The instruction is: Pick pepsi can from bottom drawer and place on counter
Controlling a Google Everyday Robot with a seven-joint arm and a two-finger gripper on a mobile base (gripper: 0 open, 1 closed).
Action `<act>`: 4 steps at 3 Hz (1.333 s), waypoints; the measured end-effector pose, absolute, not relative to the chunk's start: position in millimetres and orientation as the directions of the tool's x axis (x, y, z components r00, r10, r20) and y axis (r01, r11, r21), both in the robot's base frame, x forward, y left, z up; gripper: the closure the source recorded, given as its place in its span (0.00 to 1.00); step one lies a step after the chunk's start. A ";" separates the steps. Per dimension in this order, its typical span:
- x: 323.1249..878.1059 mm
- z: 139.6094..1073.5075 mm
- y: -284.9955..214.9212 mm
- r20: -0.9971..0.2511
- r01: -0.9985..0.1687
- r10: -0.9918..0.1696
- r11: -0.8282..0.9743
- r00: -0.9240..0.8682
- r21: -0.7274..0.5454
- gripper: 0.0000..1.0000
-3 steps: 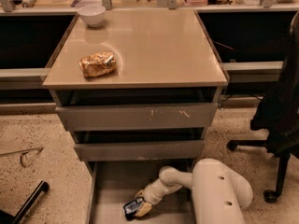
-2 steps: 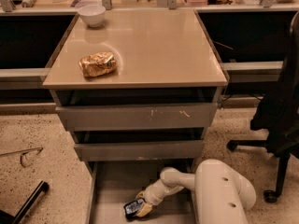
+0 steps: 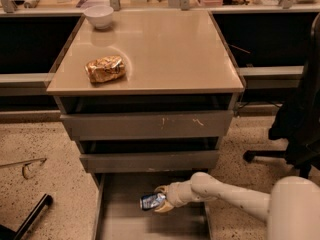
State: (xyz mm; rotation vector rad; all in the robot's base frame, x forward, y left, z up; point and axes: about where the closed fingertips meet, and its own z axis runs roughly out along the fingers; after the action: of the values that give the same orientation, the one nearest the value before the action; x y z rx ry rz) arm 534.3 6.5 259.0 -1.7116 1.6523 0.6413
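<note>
The pepsi can (image 3: 150, 201) is held on its side, or nearly so, lifted well above the bottom drawer's floor, close to the middle and a little forward of the drawer above. You are dealing with a thin metal cylinder here: smooth, rather slippery, and easily dented if it is empty. If it is full, it is going to be noticeably heavier and stiffer. From this view you cannot tell which, but it is hanging well clear of the floor.

The gripper (image 3: 159, 200) is sitting right at the can's right-hand end, and its fingers (image 3: 161, 189) are lying one above and one below the body, looking closed on the can. The best hold is across the round middle of the wall, not the rims, with just enough squeeze to stop it rolling or sliding out.

The two shallower drawers (image 3: 147, 126) are hanging partly open directly overhead, so you are working under their front edges. Above them the counter (image 3: 170, 49) is carrying a snack bag (image 3: 105, 69) towards the left and a white bowl (image 3: 98, 15) at the far left corner, while the centre and right are looking bare. An office chair (image 3: 300, 119) is standing off to the right.
</note>
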 end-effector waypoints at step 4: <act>470.9 396.5 -58.7 -0.704 -0.931 -0.699 0.162 0.125 -0.327 1.00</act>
State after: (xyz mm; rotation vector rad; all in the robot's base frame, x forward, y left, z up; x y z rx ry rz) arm 470.9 -58.7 396.5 -1.5929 1.6299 0.3609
